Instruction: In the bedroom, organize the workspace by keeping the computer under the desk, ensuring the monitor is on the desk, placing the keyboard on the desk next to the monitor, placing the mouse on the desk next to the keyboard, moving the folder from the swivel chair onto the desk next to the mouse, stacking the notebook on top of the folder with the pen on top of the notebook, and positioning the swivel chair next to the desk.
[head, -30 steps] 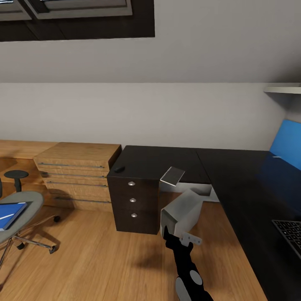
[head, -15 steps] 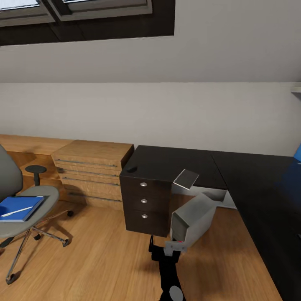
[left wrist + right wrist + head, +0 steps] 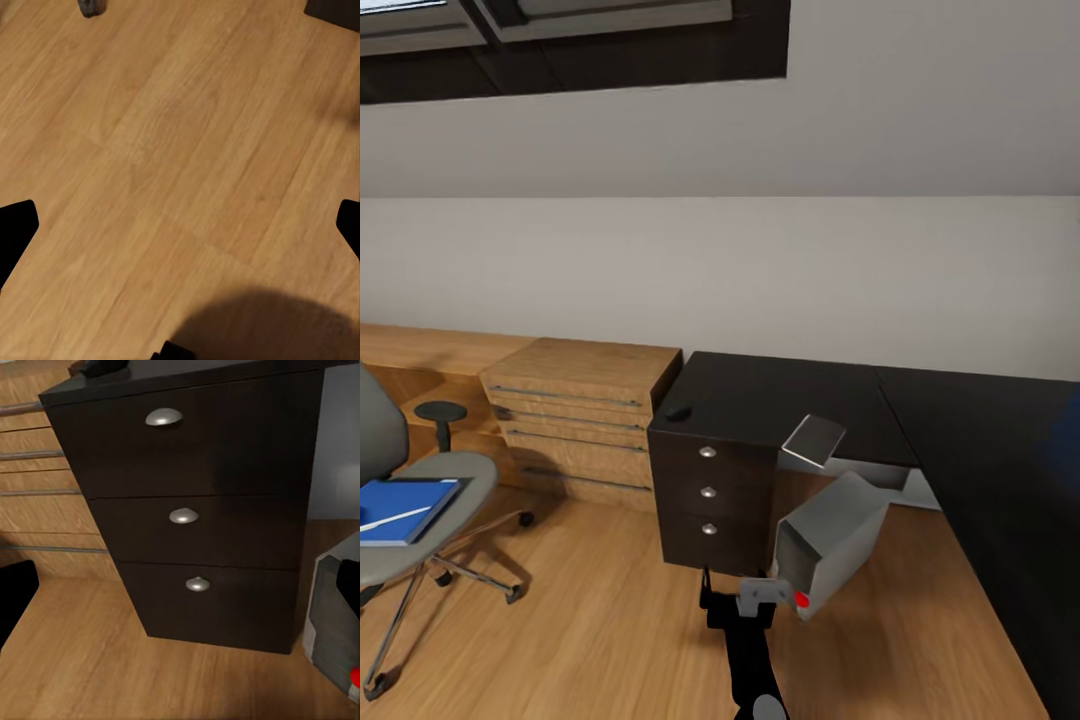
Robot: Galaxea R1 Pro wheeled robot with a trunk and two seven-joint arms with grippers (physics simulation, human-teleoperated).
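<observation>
The black desk (image 3: 780, 390) runs from its drawer unit (image 3: 708, 490) off to the right. The small dark mouse (image 3: 678, 412) lies on the top's left corner. A glossy grey notebook (image 3: 813, 440) sits tilted over the desk's front edge. Below it, the silver-grey computer (image 3: 830, 540) leans tilted on the floor. At far left, the swivel chair (image 3: 460, 480) carries the blue folder (image 3: 400, 508) with the white pen (image 3: 380, 520) on it. My right gripper (image 3: 745, 600) (image 3: 180, 585) is open, low before the drawers (image 3: 184, 516), with the computer (image 3: 334, 615) beside it. My left gripper (image 3: 180, 225) is open over bare floor.
A light wooden drawer chest (image 3: 580, 420) stands against the wall left of the desk. Wooden floor (image 3: 590, 620) lies open between the chair and the drawers. A window's dark frame (image 3: 610, 50) is at the top. A grey caster (image 3: 90, 7) shows in the left wrist view.
The camera has swung left, so the chair with folder and pen came further into view and the desk's right part left it. My right arm now sits further left of the computer.
</observation>
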